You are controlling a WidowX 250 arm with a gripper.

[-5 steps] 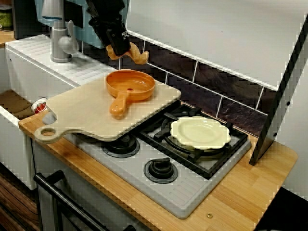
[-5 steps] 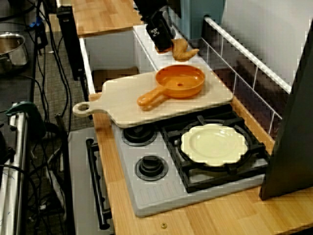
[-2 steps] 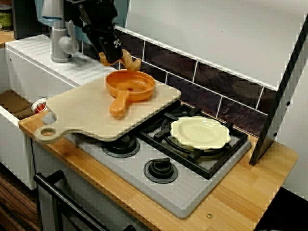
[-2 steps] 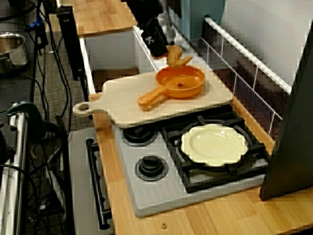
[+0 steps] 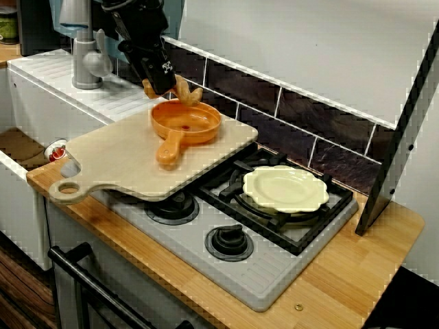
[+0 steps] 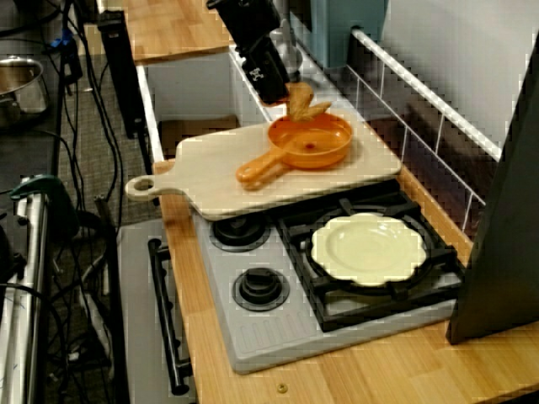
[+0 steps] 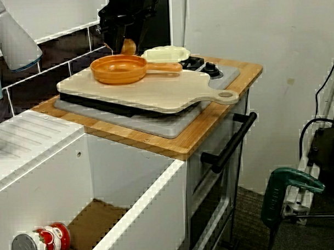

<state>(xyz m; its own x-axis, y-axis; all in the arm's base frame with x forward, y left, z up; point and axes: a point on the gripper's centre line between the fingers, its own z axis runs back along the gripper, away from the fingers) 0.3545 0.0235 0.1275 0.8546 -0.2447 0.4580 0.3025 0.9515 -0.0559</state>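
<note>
View facing tiles: your gripper [image 5: 165,88] is grasping tan food piece [image 5: 186,93], hovering over far rim of orange pan [image 5: 186,125].

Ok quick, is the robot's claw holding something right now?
Gripper: shut on the tan food piece, at the back rim of the orange pan.

The hob [image 5: 264,274] is viewed from its front in the front view, from above, at mid range, facing the tiled wall [image 5: 302,116]. In the end-on view it is looked down on from the plate [image 6: 368,247] end, along the surface toward the sink [image 6: 194,88]. In the low view it is taken across the sink, nearer, from the opposite end. The cutting board [image 5: 130,161] and orange pan [image 5: 186,122] are shared by all three.
</note>
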